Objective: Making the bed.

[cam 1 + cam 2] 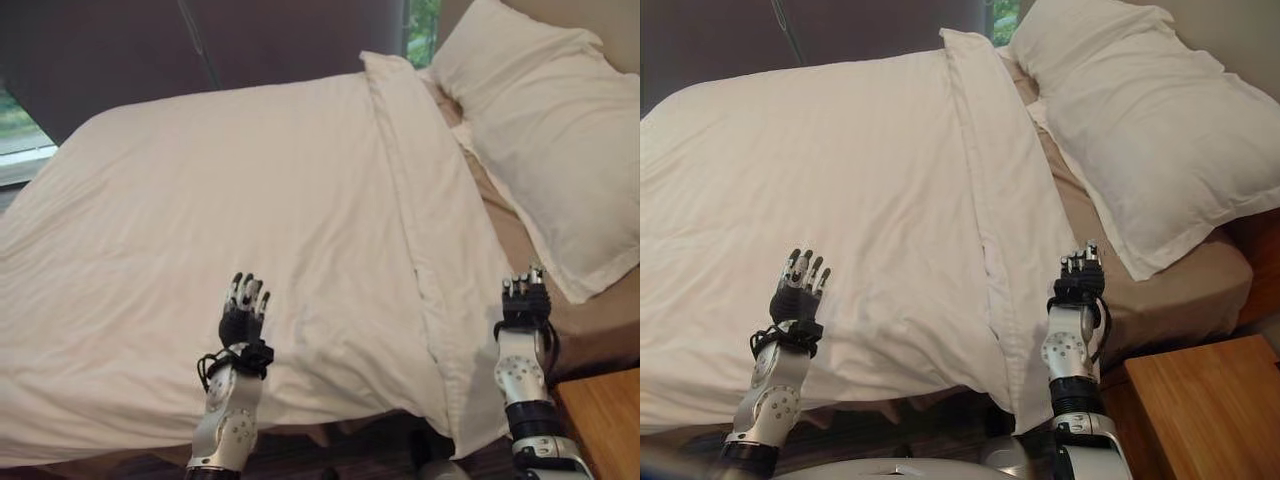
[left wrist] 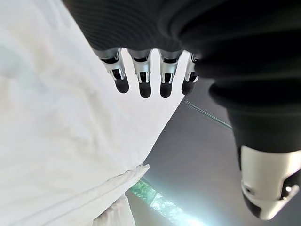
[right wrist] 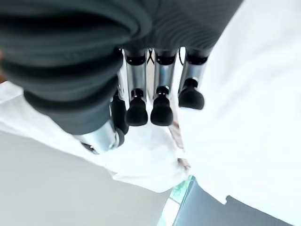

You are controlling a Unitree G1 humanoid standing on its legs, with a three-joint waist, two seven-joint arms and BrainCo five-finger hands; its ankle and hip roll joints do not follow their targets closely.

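1. The left hand (image 1: pixel 244 305) hovers over the near side of the bed, fingers straight and spread, holding nothing.
2. The right hand (image 1: pixel 1080 275) is raised near the bed's near edge, beside the folded band, fingers nearly closed, grasping nothing.
3. The white duvet (image 1: pixel 230 210) lies spread over most of the bed, lightly creased, its top turned back in a folded band (image 1: pixel 420 190).
4. A white pillow (image 1: pixel 545 130) rests at the head on the tan sheet (image 1: pixel 590 325).
5. A wooden nightstand (image 1: pixel 1200 410) stands by the bed's near corner.
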